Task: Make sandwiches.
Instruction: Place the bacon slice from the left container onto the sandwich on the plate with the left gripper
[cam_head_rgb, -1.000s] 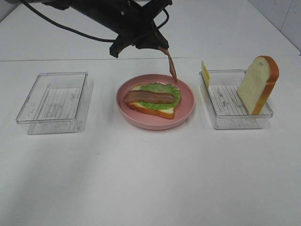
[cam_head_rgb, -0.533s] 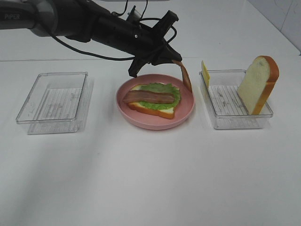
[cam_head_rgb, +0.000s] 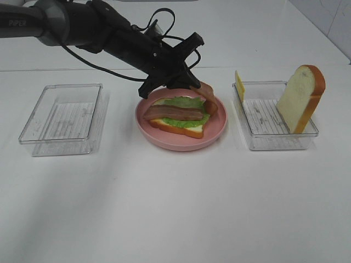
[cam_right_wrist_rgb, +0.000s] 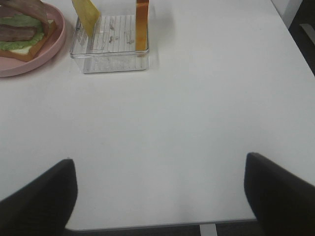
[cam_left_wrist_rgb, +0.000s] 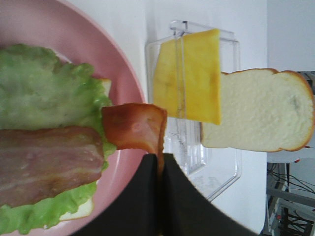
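The left arm (cam_head_rgb: 88, 30) was a glossy black tube with a grey collar section (cam_head_rgb: 48, 19) marked with pale "PIPER" lettering (cam_head_rgb: 16, 23). Thin black cables (cam_head_rgb: 163, 10) looped loosely over its wrist, and another ran along under the forearm. The left gripper (cam_head_rgb: 193, 84) was matte black and angular, with two flat black fingers (cam_left_wrist_rgb: 140, 196). The right gripper (cam_right_wrist_rgb: 158, 160) showed two broad black fingers (cam_right_wrist_rgb: 42, 196) with rounded corners.

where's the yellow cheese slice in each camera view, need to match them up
Exterior high: the flat yellow cheese slice stands on edge at the end of the clear plastic tray nearest the round pink plate.
Left wrist: cheese at that tray end, between plate and white bread slice.
Right wrist: cheese at the tray end beside the plate.
Shared landmark: the pink plate.
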### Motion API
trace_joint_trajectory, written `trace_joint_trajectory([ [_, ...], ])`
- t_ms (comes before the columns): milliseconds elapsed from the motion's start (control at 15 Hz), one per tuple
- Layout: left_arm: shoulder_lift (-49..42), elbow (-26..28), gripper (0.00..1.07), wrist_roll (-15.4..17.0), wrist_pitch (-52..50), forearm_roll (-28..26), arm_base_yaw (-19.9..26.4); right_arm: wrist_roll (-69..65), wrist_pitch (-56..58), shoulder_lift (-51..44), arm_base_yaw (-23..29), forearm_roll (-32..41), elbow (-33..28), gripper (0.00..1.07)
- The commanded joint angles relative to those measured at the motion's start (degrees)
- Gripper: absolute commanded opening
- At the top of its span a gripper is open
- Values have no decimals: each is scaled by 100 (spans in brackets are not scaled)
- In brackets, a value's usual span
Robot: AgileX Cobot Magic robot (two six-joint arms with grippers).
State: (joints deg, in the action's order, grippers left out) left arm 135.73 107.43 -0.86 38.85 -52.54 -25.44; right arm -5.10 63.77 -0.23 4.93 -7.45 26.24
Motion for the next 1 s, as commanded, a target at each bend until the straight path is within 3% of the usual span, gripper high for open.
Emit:
trace_joint_trajectory([
  [67, -11, 40, 0, 252, 160, 372, -23, 17, -11, -160, -23, 6, 0, 90],
  [267, -63, 92, 0, 424, 281, 716, -23, 17, -11, -160, -23, 6, 0, 90],
  [667, -52, 120, 0, 1324, 567, 2309, -23, 17, -11, -160, -23, 6, 0, 90],
  [1000, -40, 120, 0, 1427, 269, 2567, -34, 17, -11, -160, -23, 6, 0, 90],
])
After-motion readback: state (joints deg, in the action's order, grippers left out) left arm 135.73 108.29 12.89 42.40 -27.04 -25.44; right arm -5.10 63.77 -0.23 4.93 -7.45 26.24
